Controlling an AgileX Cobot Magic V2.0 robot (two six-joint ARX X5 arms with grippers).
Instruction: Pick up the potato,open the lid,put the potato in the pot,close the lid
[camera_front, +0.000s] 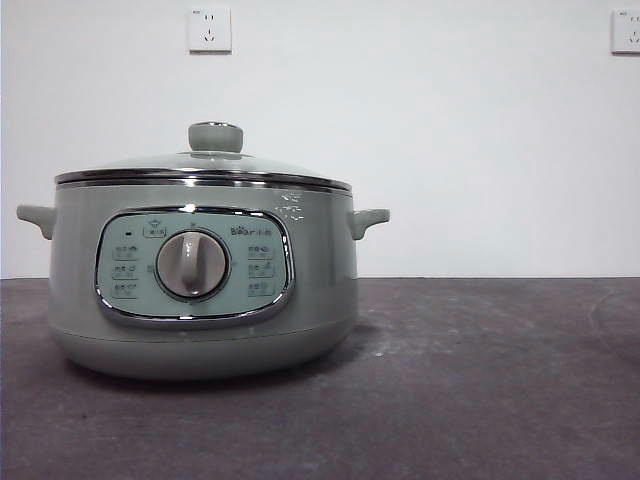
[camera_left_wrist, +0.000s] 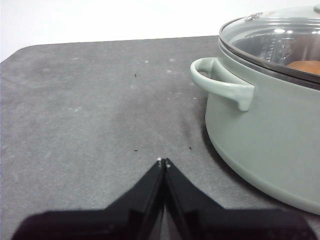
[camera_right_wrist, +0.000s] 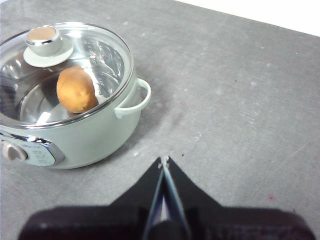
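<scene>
Sage-green pot (camera_front: 205, 285) sits on the dark grey table (camera_front: 480, 390), glass lid (camera_front: 205, 168) seated flat on its chrome rim, knob (camera_front: 215, 136) upright on top. Potato (camera_right_wrist: 76, 89) lies inside the pot, on the steel floor under the glass, clear in the right wrist view.

Step in hand, as I judge it: the last one looks done. Potato in, lid on, nothing left to carry. Both arms hang off the pot. Left gripper (camera_left_wrist: 163, 161) has its jaws pressed together, empty, tips over bare table just beside the pot's near handle (camera_left_wrist: 220, 82). Right gripper (camera_right_wrist: 163, 160) is the same: jaws together, nothing held, over the table on the pot's other side, near but not touching the other handle (camera_right_wrist: 135, 100).

Next move probably calls for nothing beyond parking the arms. If the lid needed reseating, a gripper would have to part its jaws and come down on the knob.

View differences: the front view shows the control panel, the grey dial (camera_front: 192, 264) and two wall sockets, but no potato and no arms. The right wrist view gives the whole potato through the lid. The left wrist view catches only an orange-brown sliver of it at the picture edge, behind the glass.
</scene>
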